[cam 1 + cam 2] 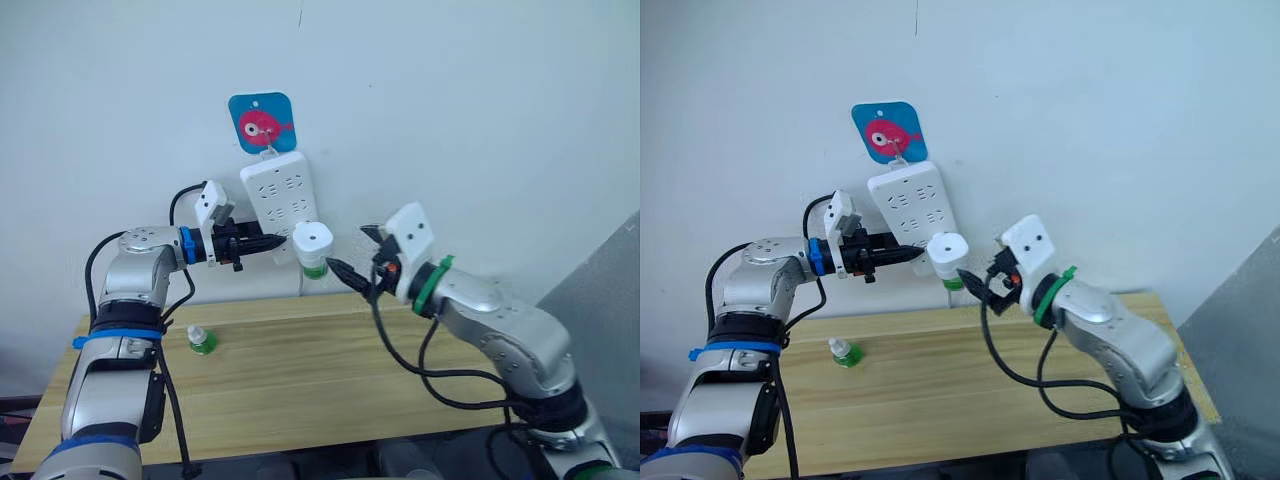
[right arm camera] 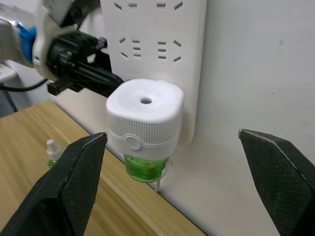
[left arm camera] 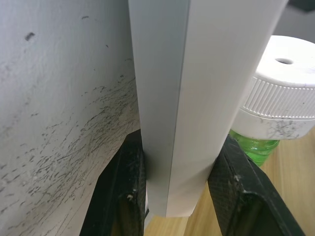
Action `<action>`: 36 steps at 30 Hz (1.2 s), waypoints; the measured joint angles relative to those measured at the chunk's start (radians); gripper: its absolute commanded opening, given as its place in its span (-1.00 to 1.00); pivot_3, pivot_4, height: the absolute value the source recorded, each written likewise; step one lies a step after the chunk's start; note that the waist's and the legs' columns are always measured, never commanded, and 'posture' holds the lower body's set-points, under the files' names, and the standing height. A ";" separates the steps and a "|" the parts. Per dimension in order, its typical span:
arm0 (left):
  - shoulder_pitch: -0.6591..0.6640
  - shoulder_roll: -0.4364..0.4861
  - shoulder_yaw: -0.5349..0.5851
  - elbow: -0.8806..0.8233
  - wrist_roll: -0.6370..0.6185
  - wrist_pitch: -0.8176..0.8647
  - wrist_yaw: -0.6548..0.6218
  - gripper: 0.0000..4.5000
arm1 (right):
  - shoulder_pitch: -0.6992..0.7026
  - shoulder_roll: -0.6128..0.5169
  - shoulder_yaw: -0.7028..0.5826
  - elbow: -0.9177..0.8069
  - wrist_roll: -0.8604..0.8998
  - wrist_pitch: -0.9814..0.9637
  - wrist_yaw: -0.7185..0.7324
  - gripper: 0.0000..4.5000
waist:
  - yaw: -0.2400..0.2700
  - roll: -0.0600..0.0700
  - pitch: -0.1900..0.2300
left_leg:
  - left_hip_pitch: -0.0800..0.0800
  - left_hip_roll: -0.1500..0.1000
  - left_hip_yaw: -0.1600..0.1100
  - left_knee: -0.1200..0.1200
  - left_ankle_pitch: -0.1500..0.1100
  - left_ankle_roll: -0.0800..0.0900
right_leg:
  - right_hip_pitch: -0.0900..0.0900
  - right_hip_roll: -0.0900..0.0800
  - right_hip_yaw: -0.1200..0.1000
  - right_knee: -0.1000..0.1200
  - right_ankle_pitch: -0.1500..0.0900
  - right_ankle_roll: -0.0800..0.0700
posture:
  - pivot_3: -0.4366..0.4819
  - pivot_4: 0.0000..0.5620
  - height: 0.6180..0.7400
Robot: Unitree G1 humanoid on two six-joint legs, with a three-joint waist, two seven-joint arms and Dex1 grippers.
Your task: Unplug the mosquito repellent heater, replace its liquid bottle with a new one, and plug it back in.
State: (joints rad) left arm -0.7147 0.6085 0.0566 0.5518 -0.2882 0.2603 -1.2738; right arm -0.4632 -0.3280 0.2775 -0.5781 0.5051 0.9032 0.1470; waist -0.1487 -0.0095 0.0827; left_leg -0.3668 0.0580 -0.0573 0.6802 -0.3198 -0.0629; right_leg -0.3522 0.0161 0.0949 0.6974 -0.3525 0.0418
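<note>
The mosquito repellent heater [image 1: 313, 240] is a small white unit with a round vent hole on top. It sits plugged into the lower end of the white power strip [image 1: 280, 195] on the wall, and a green liquid bottle [image 1: 315, 268] hangs under it. My left gripper [image 1: 270, 243] is shut on the strip's lower edge just left of the heater, its fingers [image 3: 123, 196] on either side. To the heater's right my right gripper [image 2: 171, 135] stands open, facing the heater without touching it. A second small green bottle [image 1: 201, 341] stands on the wooden table [image 1: 300, 380] at the left.
The strip hangs from a blue square hook with a pink fish [image 1: 262, 122]. A black cable [image 1: 180, 200] loops by my left arm. Behind everything is the white wall, and the table's front edge is near me.
</note>
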 measured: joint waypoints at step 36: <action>0.030 0.005 0.015 -0.110 -0.025 0.073 0.042 -0.41 | -0.061 0.350 0.059 0.220 -0.250 0.005 -0.100 0.34 | -0.003 0.005 0.032 | 0.000 -0.002 -0.006 0.000 0.002 -0.003 | 0.000 -0.001 -0.003 0.002 0.000 0.000 | -0.45 -0.61 1.00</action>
State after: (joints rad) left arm -0.6843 0.6138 0.0711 0.4416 -0.3132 0.3336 -1.2322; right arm -0.5247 0.0221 0.3363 -0.3582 0.2549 0.9082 0.0472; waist -0.1514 -0.0043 0.1145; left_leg -0.3667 0.0565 -0.0635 0.6798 -0.3182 -0.0655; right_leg -0.3520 0.0155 0.0923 0.6990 -0.3524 0.0417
